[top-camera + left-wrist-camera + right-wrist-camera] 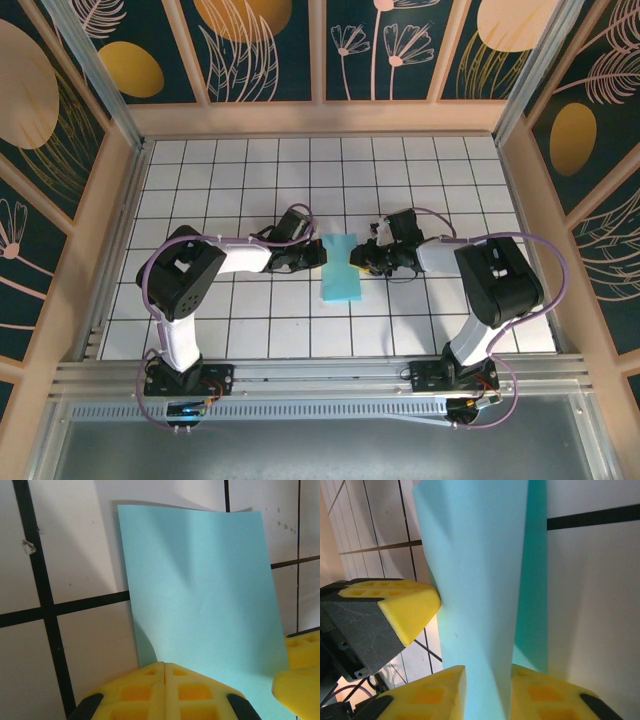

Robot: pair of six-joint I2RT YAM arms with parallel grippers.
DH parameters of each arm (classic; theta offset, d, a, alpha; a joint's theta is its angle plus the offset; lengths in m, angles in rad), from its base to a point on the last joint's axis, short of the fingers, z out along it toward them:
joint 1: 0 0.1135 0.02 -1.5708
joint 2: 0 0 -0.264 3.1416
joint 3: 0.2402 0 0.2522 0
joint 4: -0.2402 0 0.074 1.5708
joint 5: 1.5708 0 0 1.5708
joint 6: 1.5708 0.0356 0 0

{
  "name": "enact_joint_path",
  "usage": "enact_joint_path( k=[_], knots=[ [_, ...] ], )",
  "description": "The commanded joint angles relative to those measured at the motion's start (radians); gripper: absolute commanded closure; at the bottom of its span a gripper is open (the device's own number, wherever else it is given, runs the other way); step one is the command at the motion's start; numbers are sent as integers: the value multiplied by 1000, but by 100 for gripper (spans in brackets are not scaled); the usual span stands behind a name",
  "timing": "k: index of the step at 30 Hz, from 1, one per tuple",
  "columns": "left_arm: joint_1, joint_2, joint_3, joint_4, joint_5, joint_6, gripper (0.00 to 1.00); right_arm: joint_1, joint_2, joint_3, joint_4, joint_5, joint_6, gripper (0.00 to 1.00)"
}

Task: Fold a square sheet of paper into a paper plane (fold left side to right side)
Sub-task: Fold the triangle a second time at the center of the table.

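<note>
Paper point(338, 270), between closing right jaws, touches closed left jaws.

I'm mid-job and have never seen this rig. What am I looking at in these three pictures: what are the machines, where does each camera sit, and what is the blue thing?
These are two robot arms bolted at the near edge of a white gridded table. The wide picture comes from a fixed camera above and behind them, with the left arm on the left and the right arm on the right. The other two pictures come from a camera on each wrist, looking past that arm's own yellow fingers.

The blue thing is the square sheet of paper. It lies between the arms, bent and partly lifted. It runs between the right arm's fingers, which are closing on it. The left arm's fingers are shut together at the sheet's edge. I cannot tell whether they pinch it.
</note>
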Motion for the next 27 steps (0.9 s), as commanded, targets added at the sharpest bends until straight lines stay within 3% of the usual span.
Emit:
enact_joint_path(
  k=[1, 6, 11, 16, 20, 27],
  knots=[
    [-5, -10, 11, -89, -31, 17, 100, -12, 15, 23, -4, -34, -29, 78],
    [-5, -52, 13, -94, -34, 21, 93, -19, 6, 22, -32, -37, -45, 88],
    [-5, -134, -8, -83, -46, 41, 79, -20, -9, 11, -30, -40, -26, 99],
    [-22, -269, -78, -71, -55, 95, 71, -20, -40, -18, 5, -57, 25, 100],
    [-91, -354, -123, -83, -105, 138, 65, -23, -64, -36, 35, -64, 74, 100],
    [-285, -399, -145, -98, -221, 186, 53, -33, -63, -31, 45, -80, 104, 100]
  ],
)
